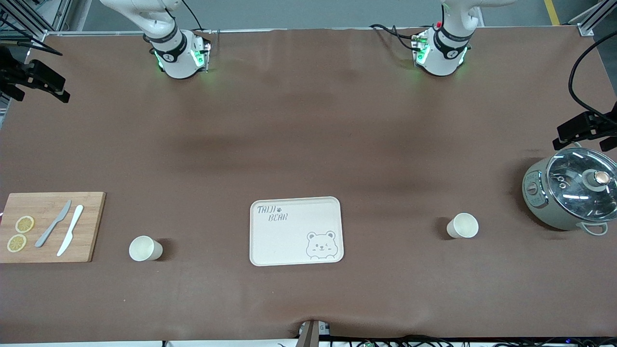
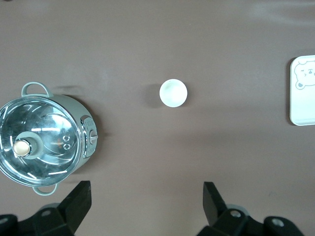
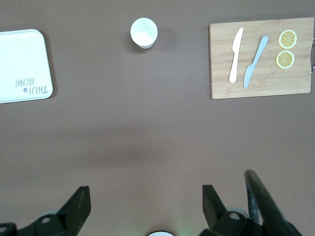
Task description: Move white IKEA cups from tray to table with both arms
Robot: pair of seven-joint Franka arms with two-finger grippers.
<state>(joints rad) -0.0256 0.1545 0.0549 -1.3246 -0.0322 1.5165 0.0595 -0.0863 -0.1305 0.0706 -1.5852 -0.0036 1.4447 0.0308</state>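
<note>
Brown matte table (image 1: 308, 135), then the cream TAIJI BEAR tray (image 1: 296, 231) — bare. Both white cups stand upright on the table, well apart from the tray: one cup (image 1: 145, 248) beside the cutting board (image 1: 50, 227), other cup (image 1: 462, 225) near the lidded electric pot (image 1: 571, 189). Job looks done. Cups likely light, stiff, smooth — pinch across the rim. Left gripper (image 2: 147, 209) and right gripper (image 3: 145, 209) hang high over bare table, jaws spread wide, empty.

A wooden cutting board (image 1: 52, 226) lies at the right arm's end of the table, bearing two lemon slices (image 1: 20, 233), a grey knife (image 1: 53, 223) and a white knife (image 1: 70, 236) side by side. At the left arm's end stands a pale green electric pot (image 1: 569, 193) under a glass lid (image 1: 581, 180) topped with a knob.
</note>
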